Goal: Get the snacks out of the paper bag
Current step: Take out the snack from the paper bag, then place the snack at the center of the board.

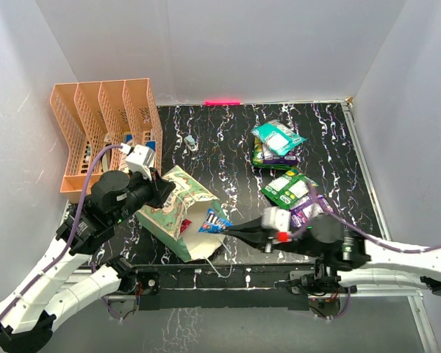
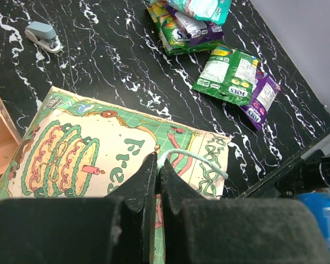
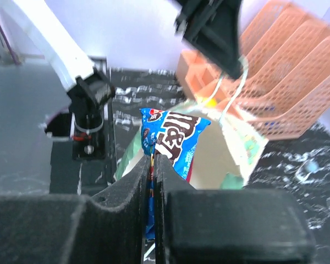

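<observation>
The paper bag [image 1: 178,212] lies on its side at the front left, its mouth facing right. My left gripper [image 2: 158,163] is shut on the bag's string handle [image 2: 193,158] above the bag's printed face [image 2: 71,154]. My right gripper [image 3: 154,159] is shut on the blue snack packet [image 3: 176,137], held at the bag's mouth; it also shows in the top view [image 1: 214,220]. Teal [image 1: 278,137], green-and-white [image 1: 288,188] and purple [image 1: 306,209] packets lie on the table at the right.
An orange file rack [image 1: 103,129] stands at the back left beside the left arm. A small grey stapler [image 2: 43,36] lies on the black marbled table [image 1: 220,140]. White walls enclose the table on three sides.
</observation>
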